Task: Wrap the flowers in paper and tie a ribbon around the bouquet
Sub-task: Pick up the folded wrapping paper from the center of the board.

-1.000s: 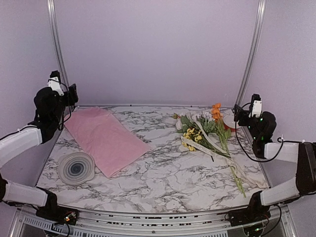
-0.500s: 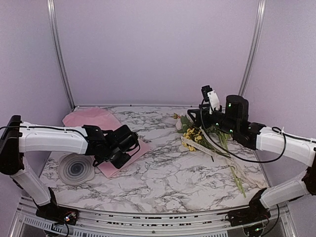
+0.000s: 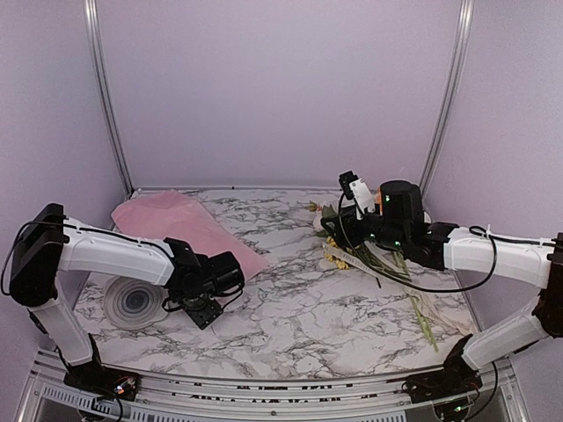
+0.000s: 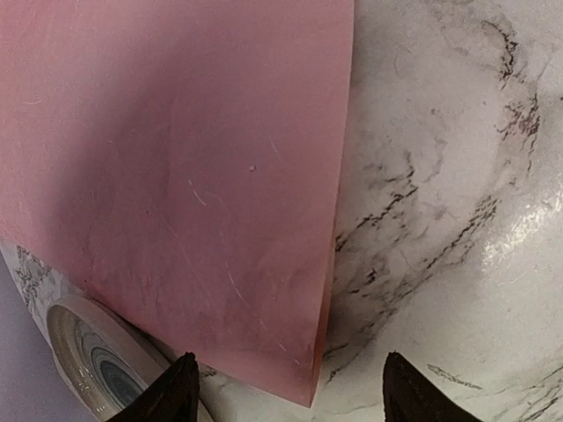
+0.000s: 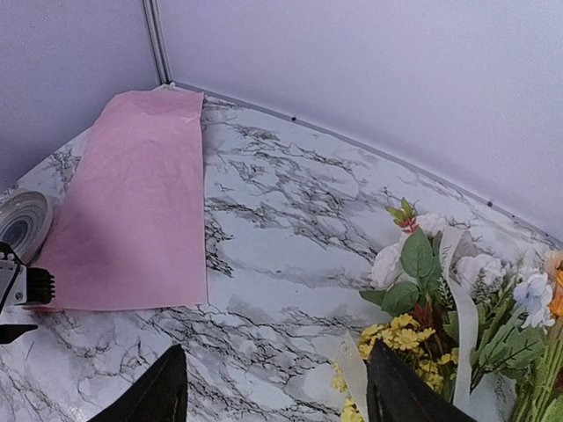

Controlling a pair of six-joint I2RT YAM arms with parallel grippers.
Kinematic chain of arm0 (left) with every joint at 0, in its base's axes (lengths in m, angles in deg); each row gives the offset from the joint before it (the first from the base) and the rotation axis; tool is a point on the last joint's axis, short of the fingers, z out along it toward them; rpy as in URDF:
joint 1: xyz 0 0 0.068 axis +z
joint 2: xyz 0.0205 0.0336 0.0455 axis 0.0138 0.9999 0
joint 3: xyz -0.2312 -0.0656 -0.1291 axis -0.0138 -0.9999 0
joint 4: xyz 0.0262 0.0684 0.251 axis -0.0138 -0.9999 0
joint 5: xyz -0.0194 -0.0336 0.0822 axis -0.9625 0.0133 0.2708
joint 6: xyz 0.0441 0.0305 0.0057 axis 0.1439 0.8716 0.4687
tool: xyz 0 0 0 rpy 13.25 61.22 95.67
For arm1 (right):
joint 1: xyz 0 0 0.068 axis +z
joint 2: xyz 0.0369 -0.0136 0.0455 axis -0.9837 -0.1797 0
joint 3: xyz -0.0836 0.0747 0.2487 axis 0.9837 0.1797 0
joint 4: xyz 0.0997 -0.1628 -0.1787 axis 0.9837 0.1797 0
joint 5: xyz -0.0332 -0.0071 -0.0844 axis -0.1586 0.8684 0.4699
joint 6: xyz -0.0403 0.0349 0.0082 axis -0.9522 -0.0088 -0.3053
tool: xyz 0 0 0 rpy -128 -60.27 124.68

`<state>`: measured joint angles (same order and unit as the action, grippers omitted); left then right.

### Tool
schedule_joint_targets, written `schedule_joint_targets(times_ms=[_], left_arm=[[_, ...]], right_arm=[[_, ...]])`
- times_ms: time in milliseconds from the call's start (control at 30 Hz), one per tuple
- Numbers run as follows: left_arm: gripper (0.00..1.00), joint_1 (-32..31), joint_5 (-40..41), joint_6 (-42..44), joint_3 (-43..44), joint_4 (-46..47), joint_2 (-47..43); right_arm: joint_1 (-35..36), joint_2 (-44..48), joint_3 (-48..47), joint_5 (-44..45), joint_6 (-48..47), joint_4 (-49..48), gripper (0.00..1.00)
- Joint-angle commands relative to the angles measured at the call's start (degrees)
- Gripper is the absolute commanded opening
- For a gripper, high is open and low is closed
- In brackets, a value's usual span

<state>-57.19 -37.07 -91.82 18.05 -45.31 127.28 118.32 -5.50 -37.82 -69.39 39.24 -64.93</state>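
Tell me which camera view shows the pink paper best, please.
The right wrist view: the paper lies almost whole and flat there. In the top external view the left arm covers its near end. The left wrist view shows only its near corner, close up.

The top camera looks down from behind over the whole table (image 3: 299, 303). The left wrist camera faces down, close to the paper (image 4: 176, 158). The right wrist camera looks across from farther; all share the paper.

Robot lab booth, plain lilac walls (image 3: 264, 88), alu rails (image 3: 107, 97), marble-look table (image 3: 299, 308)
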Motion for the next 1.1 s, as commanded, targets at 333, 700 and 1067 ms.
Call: schedule_joint_targets(times_ms=[333, 700, 1067], left_arm=[[0.35, 0.01, 4.19, -0.99, 1.14, 1.83, 2.99], [0.26, 0.01, 10.39, 0.64, -0.49, 6.87, 1.34], [0.0, -0.03, 18.81, 0.23, -3.53, 14.25, 1.29]], right_arm=[[0.35, 0.25, -2.74, -0.92, -0.66, -1.36, 0.68], [0.43, 0.2, -1.7, -4.48, -0.52, -2.98, 0.69], [0.87, -0.79, -1.85, -12.25, -1.41, -5.14, 0.71]])
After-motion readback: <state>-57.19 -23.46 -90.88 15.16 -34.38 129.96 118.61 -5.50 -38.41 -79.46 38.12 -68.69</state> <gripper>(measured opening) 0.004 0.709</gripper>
